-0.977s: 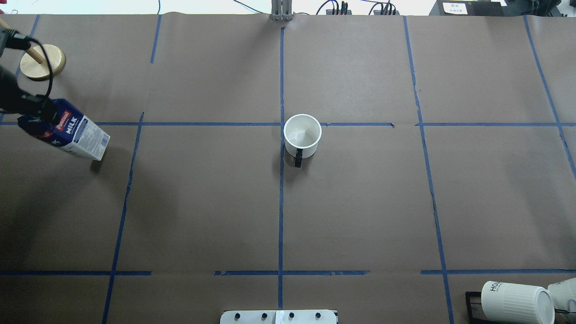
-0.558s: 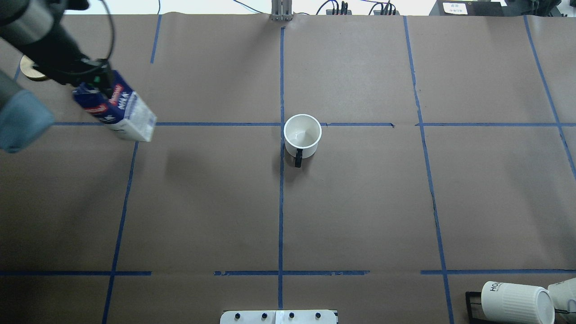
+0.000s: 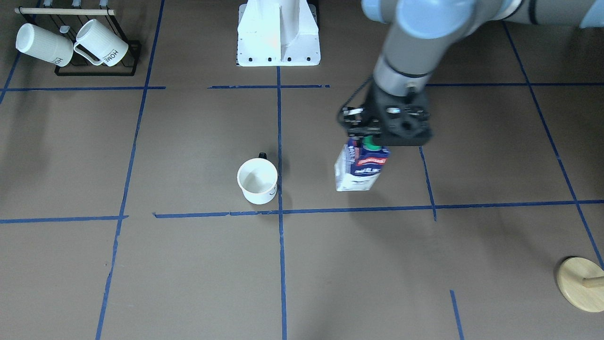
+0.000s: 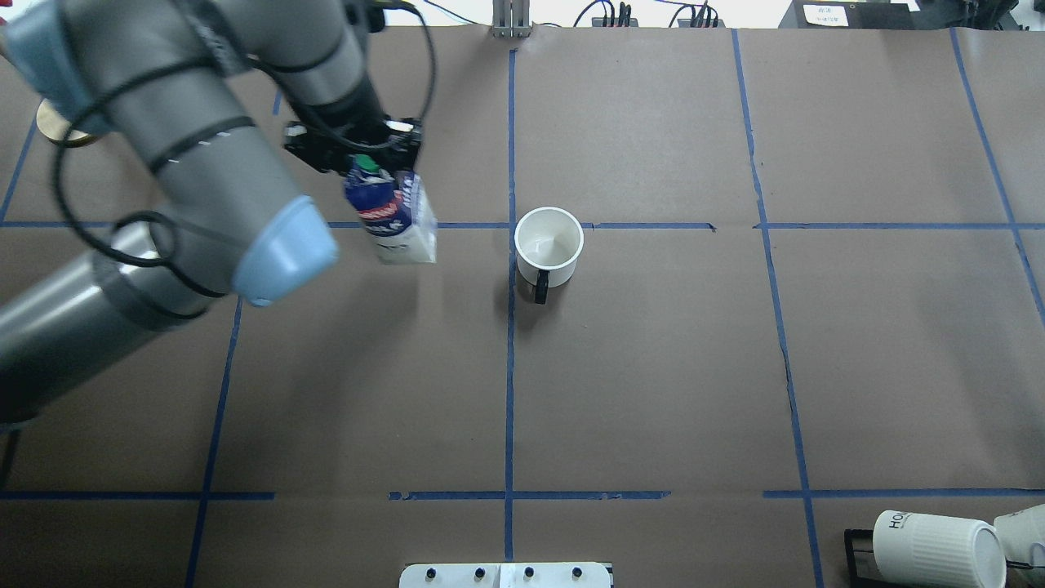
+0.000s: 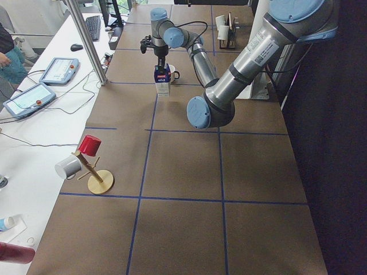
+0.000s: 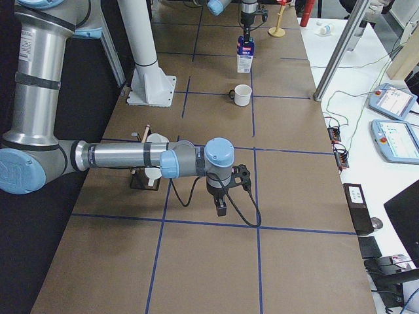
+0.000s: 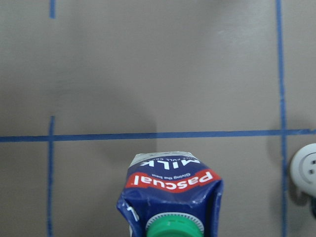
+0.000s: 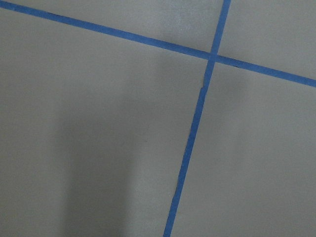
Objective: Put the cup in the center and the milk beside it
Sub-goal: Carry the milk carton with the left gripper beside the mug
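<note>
The tabletop (image 4: 653,367) is covered in matt brown paper, slightly creased, with strips of matt blue tape (image 4: 509,392) stuck across it. The cup (image 4: 549,238) is smooth, glossy white, ceramic or enamel by its look, with a black handle. The milk carton (image 4: 400,224) is printed card with a faint sheen, and its green cap (image 7: 174,228) is ribbed plastic. The left gripper (image 3: 373,140) is matt black. The left arm (image 4: 196,147) is smooth grey metal with pale blue plastic joint covers (image 4: 282,249). The round stand (image 3: 578,283) is pale bare wood. Two mugs (image 3: 101,42) are ribbed white, on a black wire rack (image 3: 94,72).
</note>
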You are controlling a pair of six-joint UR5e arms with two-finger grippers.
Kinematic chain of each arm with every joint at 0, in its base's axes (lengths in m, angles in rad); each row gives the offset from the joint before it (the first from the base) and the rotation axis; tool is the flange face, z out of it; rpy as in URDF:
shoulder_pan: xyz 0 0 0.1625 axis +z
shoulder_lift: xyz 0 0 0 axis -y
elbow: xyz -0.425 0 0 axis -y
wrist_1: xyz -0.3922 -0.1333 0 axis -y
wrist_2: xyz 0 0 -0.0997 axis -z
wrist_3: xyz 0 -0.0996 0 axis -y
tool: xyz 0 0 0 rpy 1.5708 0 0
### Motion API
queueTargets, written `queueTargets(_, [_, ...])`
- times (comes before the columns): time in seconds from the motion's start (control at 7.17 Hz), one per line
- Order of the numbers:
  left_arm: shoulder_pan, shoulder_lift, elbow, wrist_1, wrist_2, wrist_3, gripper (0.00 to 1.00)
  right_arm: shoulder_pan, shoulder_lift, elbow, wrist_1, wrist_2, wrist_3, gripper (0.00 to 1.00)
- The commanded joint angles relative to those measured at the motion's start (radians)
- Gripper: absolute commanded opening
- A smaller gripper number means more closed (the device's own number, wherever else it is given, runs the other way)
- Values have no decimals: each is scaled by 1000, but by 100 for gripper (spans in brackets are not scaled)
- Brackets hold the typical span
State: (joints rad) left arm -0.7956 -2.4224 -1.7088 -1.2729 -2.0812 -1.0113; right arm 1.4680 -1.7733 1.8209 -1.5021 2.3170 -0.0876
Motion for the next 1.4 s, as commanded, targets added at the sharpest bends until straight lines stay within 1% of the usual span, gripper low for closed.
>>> queueTargets(0.0, [100,-99,115,-37,66,-94,46,0,0,-2,-1,1,0,99])
queueTargets(0.14, [108,-106,150,-90,90,-107,46,0,0,-2,-1,1,0,99])
queueTargets(0.56, [121,-121,196,-124,98,-104,47,0,0,-3,-1,-1,0,99])
queueTargets(0.7, [121,-119,218,-150,98,-102,51,0,0,-3,-1,-1,0,100])
queueTargets(0.98, [119,-118,222,-155,98,-101,75,0,0,-3,-1,-1,0,100])
queueTargets(1.12, [119,-116,219,-154,101,-99,100,0,0,-3,-1,-1,0,100])
queueTargets(1.26, [116,-116,209,-149,110,-95,100,0,0,-3,0,1,0,99])
